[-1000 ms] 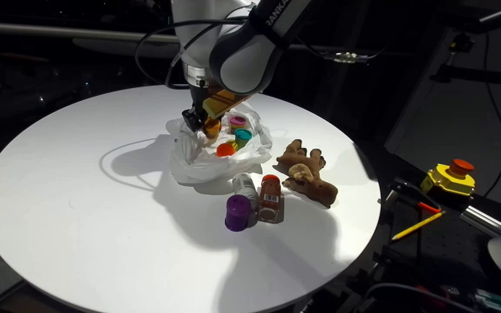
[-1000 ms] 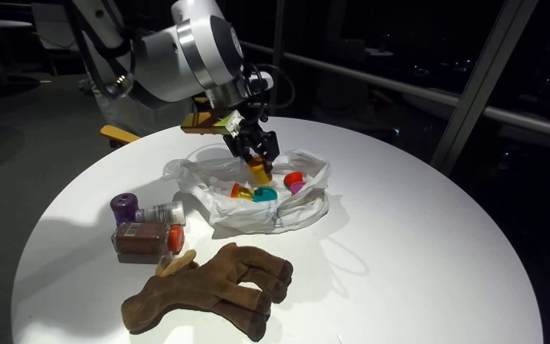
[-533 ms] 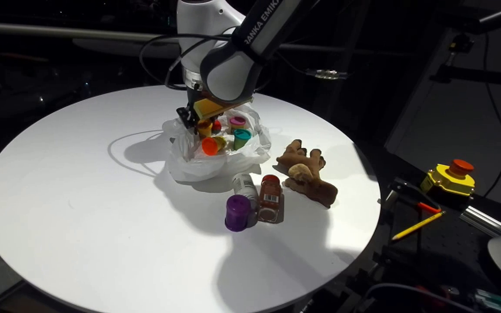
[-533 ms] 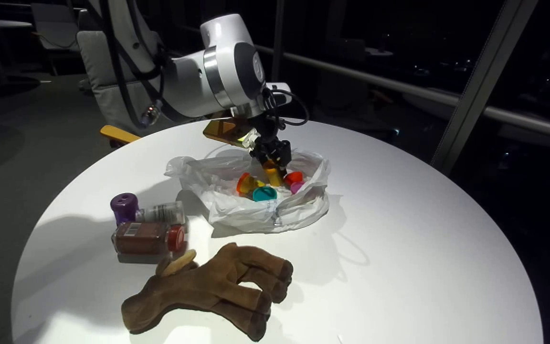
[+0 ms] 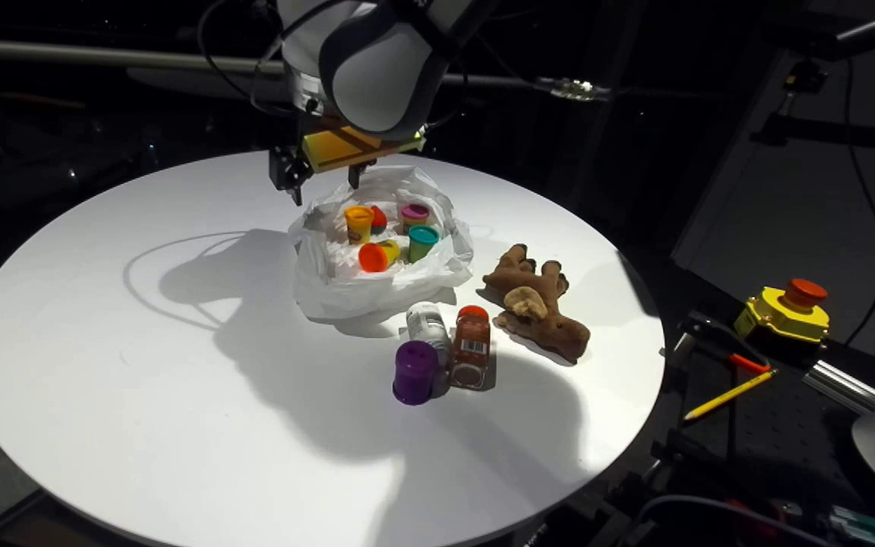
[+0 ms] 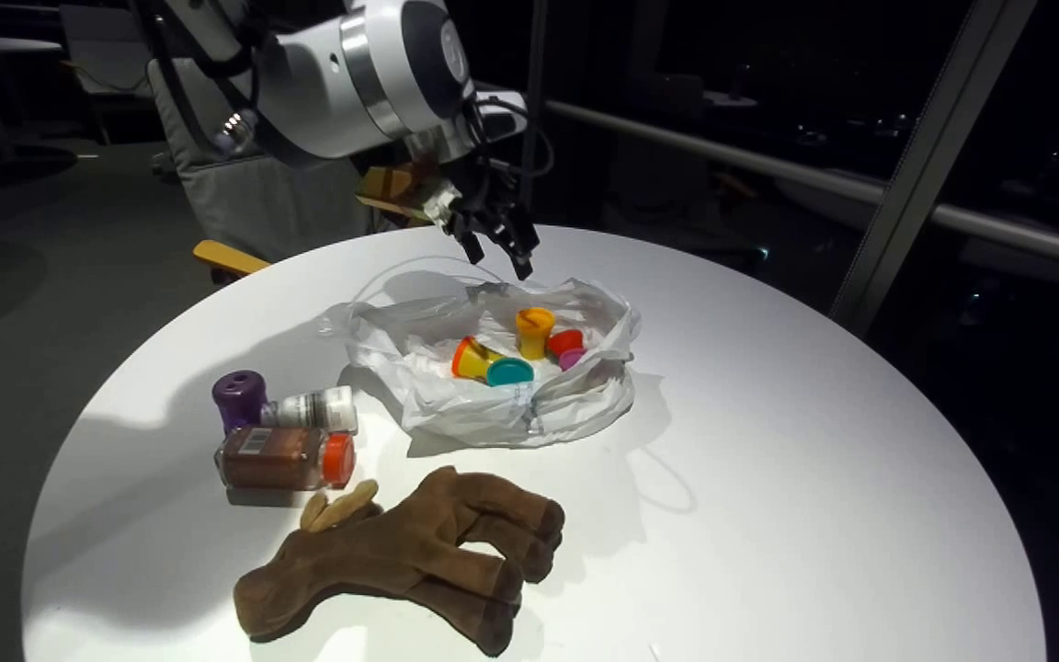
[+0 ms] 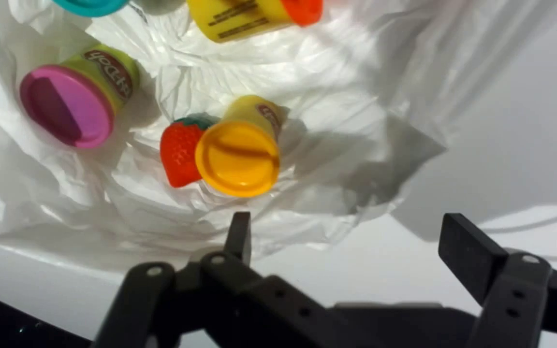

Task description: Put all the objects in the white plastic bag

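Wrist view: gripper [image 7: 347,222] is seen spread wide, nothing held, above one edge of the white plastic bag [image 5: 361,296]. Inside are noted: upright orange-lidded tub [image 7: 242,150], toy strawberry [image 7: 179,154] just beside it, pink-lidded tub [image 7: 73,104], teal-lidded tub [image 5: 422,245], tipped red-lidded tub [image 7: 254,17]. Outside, on the table [image 5: 141,395], brown plush animal [image 6: 419,547], red-capped jar [image 6: 272,457], white bottle [image 5: 428,323] and purple cup [image 5: 415,372] are observed.

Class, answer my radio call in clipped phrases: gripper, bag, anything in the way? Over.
Gripper open, holding nothing. Bag: four tubs, one strawberry inside. Outside: plush, purple container, bottle, jar. Last two lie close together, may hamper grasping.
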Controlling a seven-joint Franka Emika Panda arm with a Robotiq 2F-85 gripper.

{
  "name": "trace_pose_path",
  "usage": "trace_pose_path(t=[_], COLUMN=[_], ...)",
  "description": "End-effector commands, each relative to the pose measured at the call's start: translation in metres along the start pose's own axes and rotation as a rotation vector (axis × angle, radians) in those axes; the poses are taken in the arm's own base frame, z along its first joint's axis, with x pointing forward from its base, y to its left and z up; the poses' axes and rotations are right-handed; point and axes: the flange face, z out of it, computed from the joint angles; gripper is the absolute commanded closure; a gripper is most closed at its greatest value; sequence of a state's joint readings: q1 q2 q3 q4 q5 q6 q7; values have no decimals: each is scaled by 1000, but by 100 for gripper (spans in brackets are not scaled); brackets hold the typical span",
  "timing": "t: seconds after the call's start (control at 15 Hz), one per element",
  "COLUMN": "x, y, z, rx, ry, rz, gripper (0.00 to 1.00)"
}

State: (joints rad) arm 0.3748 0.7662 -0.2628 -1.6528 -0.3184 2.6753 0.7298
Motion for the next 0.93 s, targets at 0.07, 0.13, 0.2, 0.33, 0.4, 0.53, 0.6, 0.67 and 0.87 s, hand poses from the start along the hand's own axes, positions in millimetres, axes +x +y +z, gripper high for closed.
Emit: trace_pose_path(t=[0.07, 0.13, 0.2, 0.33, 0.4, 0.53, 0.6, 0.67, 0.87], x=[-43, -62, -80, -125, -148, -193, -211, -225, -253], y=[-16, -24, -29, -41, -47, -56, -60, -61, -64], z=[-90, -102, -113, -115, -110, -102, -97, -95, -100], rx=[46, 63, 71, 70, 69, 71, 55, 45, 14], ry=[-12, -44, -70, -123, -158, -231, -244, -253, -237], rz=[0, -3, -11, 0, 11, 36, 62, 81, 141], gripper=[0, 0, 0, 0, 0, 0, 0, 0, 0])
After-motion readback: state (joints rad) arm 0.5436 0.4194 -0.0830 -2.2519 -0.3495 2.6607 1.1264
